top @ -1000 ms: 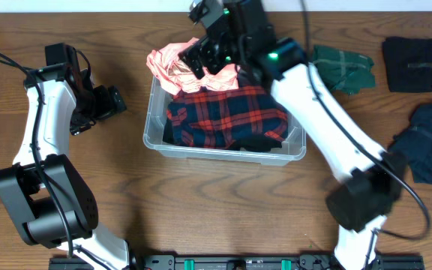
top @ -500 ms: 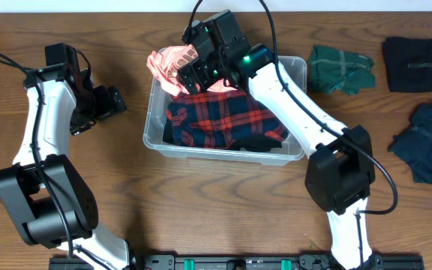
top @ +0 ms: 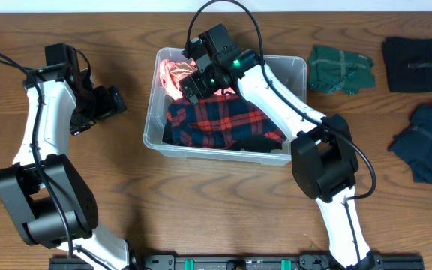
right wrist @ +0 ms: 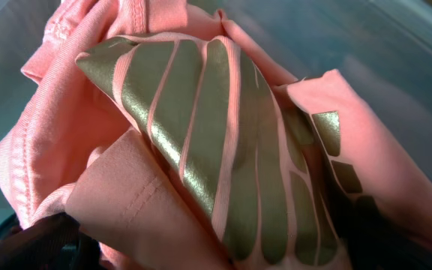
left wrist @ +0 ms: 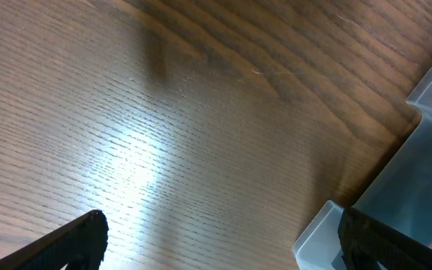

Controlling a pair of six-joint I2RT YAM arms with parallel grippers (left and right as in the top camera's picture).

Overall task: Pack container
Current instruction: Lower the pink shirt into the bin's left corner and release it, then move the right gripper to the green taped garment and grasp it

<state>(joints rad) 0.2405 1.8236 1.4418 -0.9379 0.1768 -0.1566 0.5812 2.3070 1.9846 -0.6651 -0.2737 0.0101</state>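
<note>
Overhead: container (top: pixel 150 129) mid-worktop (top: pixel 201 217), plaid shirt (top: pixel 223 116) and pink shirt (top: pixel 169 73) inside; right hand (top: pixel 193 84) down on pink shirt, grip cannot be told | Left wrist: left hand (left wrist: pixel 223 244) spread apart above worktop, near container corner | Right wrist: pink shirt fills view.

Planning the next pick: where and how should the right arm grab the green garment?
The green garment lies folded flat on the table, clear of the container. Come straight down from above and pinch across its wrinkled middle; the flat edges hugging the wood probably give little to catch.
</note>
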